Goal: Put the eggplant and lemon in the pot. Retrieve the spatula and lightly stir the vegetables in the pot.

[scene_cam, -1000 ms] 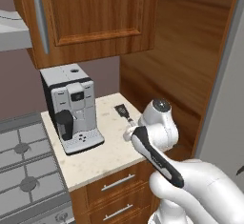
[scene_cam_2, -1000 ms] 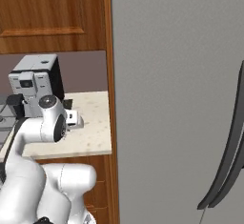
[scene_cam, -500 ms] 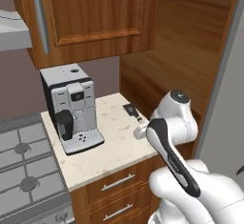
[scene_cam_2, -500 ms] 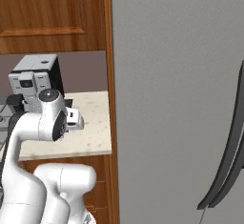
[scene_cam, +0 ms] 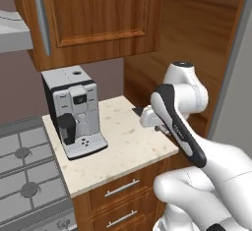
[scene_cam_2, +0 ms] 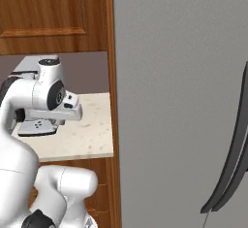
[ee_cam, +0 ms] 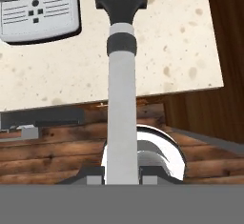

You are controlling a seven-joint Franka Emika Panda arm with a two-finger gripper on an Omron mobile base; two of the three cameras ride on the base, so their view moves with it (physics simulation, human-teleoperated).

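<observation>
Swinging right since the earlier frame, my arm is lifting one spatula (ee_cam: 121,75) off the counter (scene_cam: 128,144). My gripper (ee_cam: 122,173) is clamping its handle, near the counter's right edge, with one coffee machine (scene_cam: 74,112) sitting well apart.

White-bodied arm with dark joints in a rendered kitchen

The arm (scene_cam: 177,127) is built of smooth, glossy white rounded shells, swelling into bulbous housings at each joint. A black band runs lengthwise along one link in the left base view, curving with the casing from the elbow down toward the base. A round dark grey cap tops the upper joint (scene_cam: 183,65), and the right base view shows a dark circular disc set into the side of the same joint (scene_cam_2: 59,95). The wrist section (scene_cam_2: 51,115) is a blockier white piece with squared edges. No cables or screws can be made out.
</observation>
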